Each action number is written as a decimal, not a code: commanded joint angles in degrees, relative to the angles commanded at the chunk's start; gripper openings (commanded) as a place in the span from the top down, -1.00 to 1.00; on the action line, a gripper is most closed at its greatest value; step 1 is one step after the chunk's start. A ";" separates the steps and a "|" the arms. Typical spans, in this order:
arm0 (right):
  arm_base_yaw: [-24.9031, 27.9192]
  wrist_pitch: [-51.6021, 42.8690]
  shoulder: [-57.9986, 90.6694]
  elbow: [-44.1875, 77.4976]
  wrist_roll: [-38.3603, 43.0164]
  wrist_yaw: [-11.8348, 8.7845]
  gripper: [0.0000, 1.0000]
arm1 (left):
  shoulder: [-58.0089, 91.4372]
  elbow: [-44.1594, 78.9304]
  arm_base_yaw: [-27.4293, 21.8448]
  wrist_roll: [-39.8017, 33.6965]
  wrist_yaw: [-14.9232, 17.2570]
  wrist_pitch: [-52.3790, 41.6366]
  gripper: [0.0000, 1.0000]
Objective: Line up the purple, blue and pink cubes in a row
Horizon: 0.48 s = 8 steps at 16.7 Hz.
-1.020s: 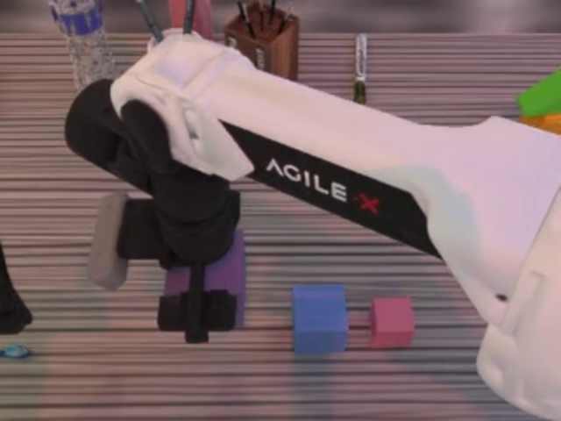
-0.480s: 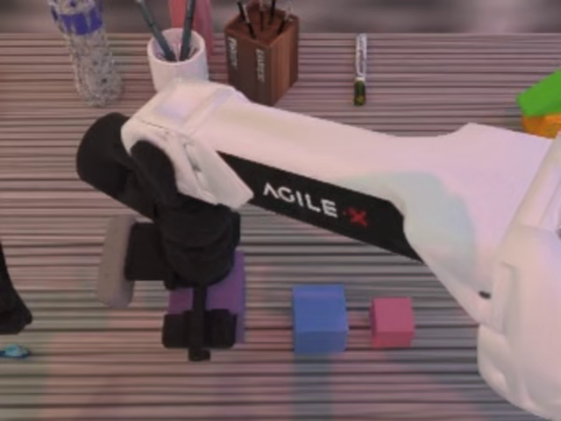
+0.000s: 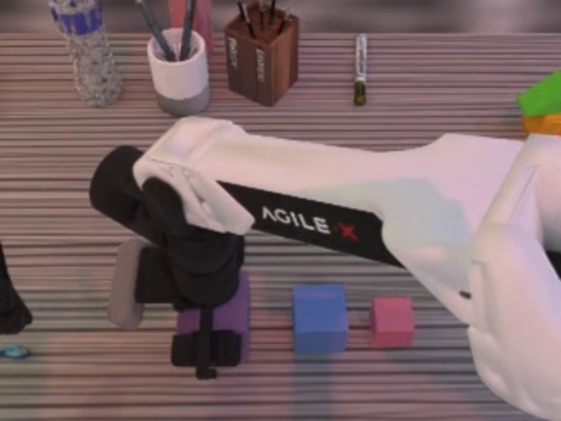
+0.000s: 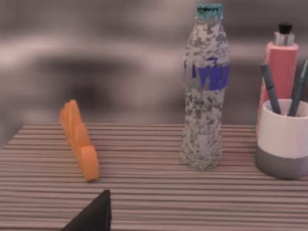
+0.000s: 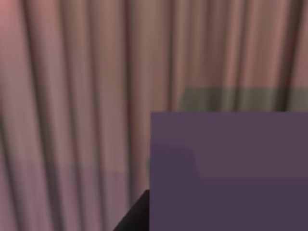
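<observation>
My right arm reaches across from the table's right, and its gripper [image 3: 209, 340] is shut on the large purple cube [image 3: 235, 305], which shows only partly beneath the black wrist. That cube fills the lower part of the right wrist view [image 5: 226, 168], with one dark finger [image 5: 138, 217] against its side. To its right the blue cube [image 3: 319, 317] rests on the table, and the small pink cube [image 3: 391, 321] sits just beyond, both roughly level with the purple one. My left arm [image 3: 9, 307] stays parked at the left edge.
Along the back stand a speckled bottle [image 3: 85, 48], a white cup of pens [image 3: 180, 74], a brown pen holder [image 3: 261, 53] and a marker [image 3: 360, 68]. Green [image 3: 543, 92] and orange [image 3: 545, 123] blocks sit at the far right. Orange slices [image 4: 79, 142] show in the left wrist view.
My right gripper has carried the purple cube toward the front edge and slightly right, closer to level with the blue and pink cubes. The left arm has not moved.
</observation>
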 joint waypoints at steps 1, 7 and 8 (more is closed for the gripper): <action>0.00 0.00 0.00 0.00 0.00 0.00 0.85 | 0.00 0.00 0.00 0.00 0.00 0.00 -1.00; 0.00 0.00 0.00 0.00 0.00 0.00 -0.06 | 0.00 0.00 0.00 0.00 0.00 0.00 -1.00; 0.00 0.00 0.00 0.00 0.00 0.00 -0.21 | 0.00 0.00 0.00 0.00 0.00 0.00 -1.00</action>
